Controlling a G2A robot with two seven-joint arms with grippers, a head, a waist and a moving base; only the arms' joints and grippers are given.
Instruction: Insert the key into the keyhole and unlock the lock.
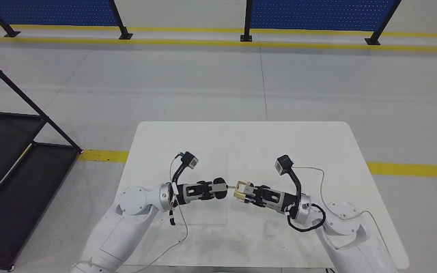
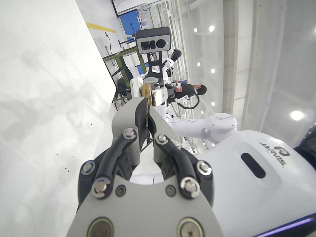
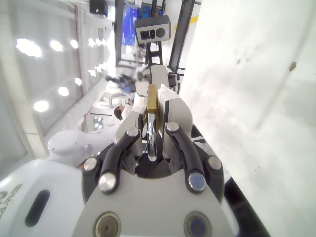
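Jaws of your left gripper [image 2: 147, 107] are pinched narrow on a thin silver metal key [image 2: 147, 118], gripped edge-on between the black ribbed pads [image 2: 141, 114]. Your right gripper [image 3: 153, 95] is clamped on a small rectangular brass padlock [image 3: 152, 101], whose curved silver shackle [image 3: 151, 134] points back toward the wrist. Both are held in the air above the white rectangular table [image 1: 307, 143], over its near half, with the grippers nose to nose. The key's tip meets the padlock's brass end face. You cannot tell from these views whether it sits inside the keyhole. You have one key, one padlock and two grippers, each holding one item.
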